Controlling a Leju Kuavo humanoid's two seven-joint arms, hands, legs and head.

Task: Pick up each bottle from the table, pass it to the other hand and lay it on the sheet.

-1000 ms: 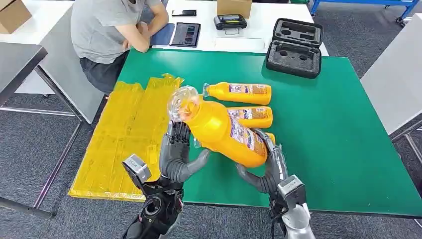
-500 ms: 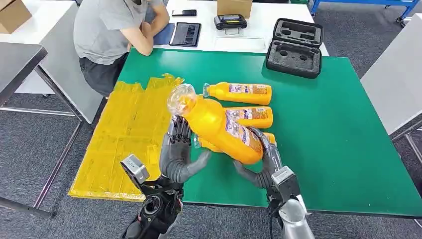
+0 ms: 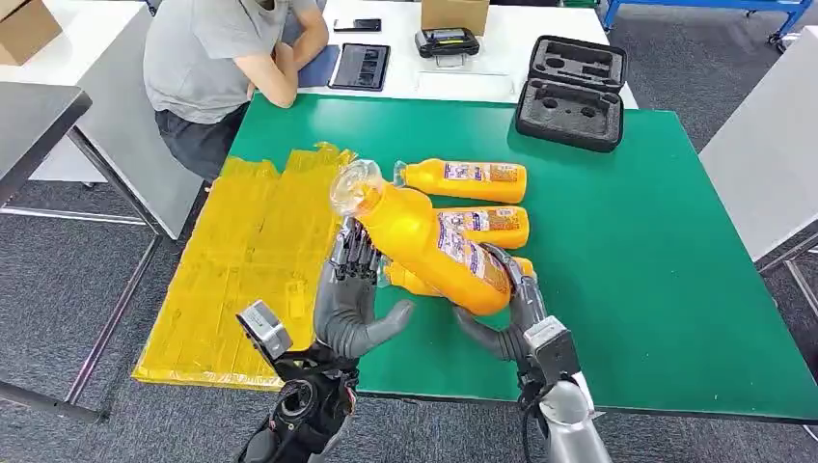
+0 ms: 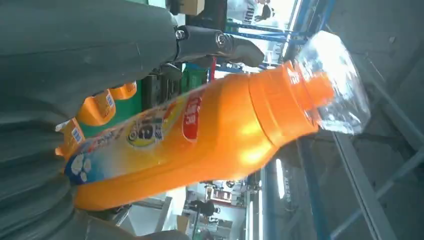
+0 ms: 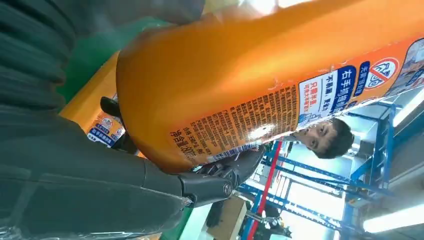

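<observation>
Green tabletop [image 3: 627, 241] is carrying a yellow sheet [image 3: 241, 260] along its left edge, a person [image 3: 222, 58] sitting at the far left corner. Right hand [image 3: 506, 309] is gripping the held bottle [image 3: 429, 246] by its base, tilted above the near edge — clear cap pointing toward the sheet. Left hand [image 3: 352, 294] is hovering just beside the bottle's neck, fingers [image 3: 355, 253] spread, holding nothing (contact — cannot tell). Two more bottles [image 3: 468, 178] are lying mid-table behind it, another partly hidden under it.
</observation>
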